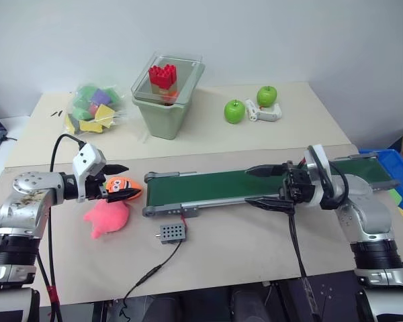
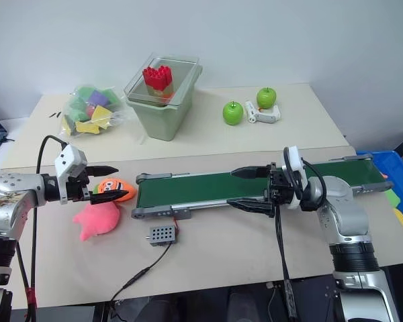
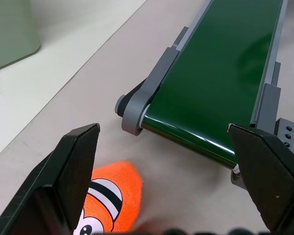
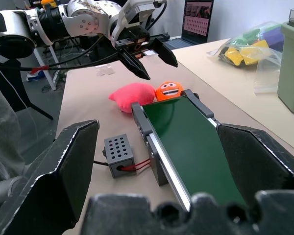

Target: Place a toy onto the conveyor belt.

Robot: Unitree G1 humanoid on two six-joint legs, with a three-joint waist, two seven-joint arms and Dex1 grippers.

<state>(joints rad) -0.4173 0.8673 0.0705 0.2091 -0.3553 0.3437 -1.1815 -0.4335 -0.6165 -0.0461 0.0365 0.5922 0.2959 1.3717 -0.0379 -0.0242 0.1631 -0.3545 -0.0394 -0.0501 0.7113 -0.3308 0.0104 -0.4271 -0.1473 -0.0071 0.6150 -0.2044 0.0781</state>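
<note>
beside the conveyor belt (image 1: 255,182)'s near end, the left hand (image 1: 119,181) is hovering released over the orange plush (image 1: 121,186); it should be dropping lower onto the pink toy (image 1: 107,218) lying on the worktop (image 1: 242,241), avoiding the orange one. the right hand (image 1: 267,186) is hanging released across the belt.

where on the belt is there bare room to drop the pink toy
The conveyor belt is bare from its left end to the open right gripper, which straddles it. Off that left end it is crowded: orange plush, pink toy and the open left gripper.
</note>
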